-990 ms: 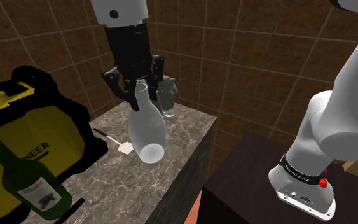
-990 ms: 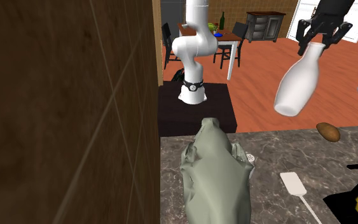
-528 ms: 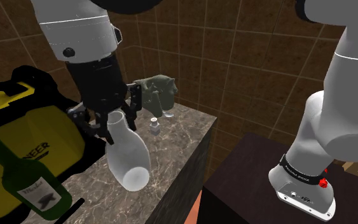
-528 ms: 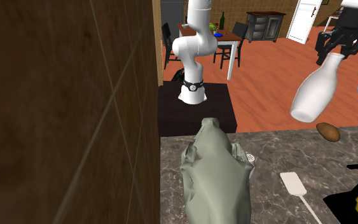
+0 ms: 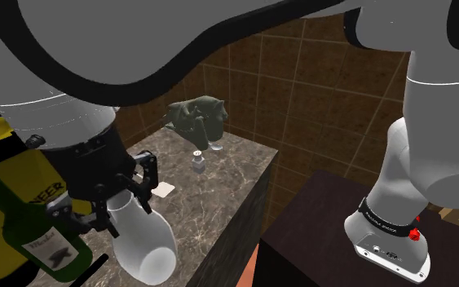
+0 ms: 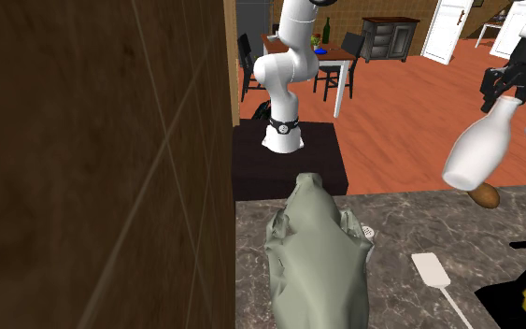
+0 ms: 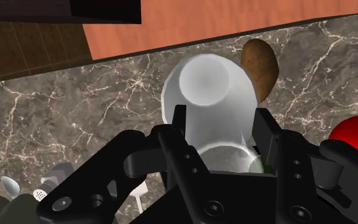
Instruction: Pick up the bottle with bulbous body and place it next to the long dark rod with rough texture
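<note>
The black gripper (image 5: 121, 196) clasps a plain white bottle (image 5: 142, 240) by its narrow neck. The jaws are closed in on it, and a finger (image 7: 179, 122) presses each side. The bottle is smooth, with a bulbous body and a flat round base. It hangs tilted in the air, clear of the counter (image 5: 234, 163), which is veined like grey-brown marble.

In the wrist view the bottle's base sits over the counter's floor-side edge, just beside a brown, rough-skinned oval lump (image 7: 260, 67). The second exterior view puts the bottle directly above that lump.

In the shoulder view a glossy green wine bottle (image 5: 32, 228) with a pale label stands in the foreground, and the white bottle hangs just beside it. The end of a thin dark rod (image 5: 95, 264) shows below the two; its texture cannot be made out.

A flat white spatula (image 6: 433, 271) lies mid-counter. A lumpy grey-green figure (image 5: 196, 118) stands at the far end against the brown tiled wall (image 5: 317, 73), with a small shaker (image 5: 196, 161) near it.
</note>
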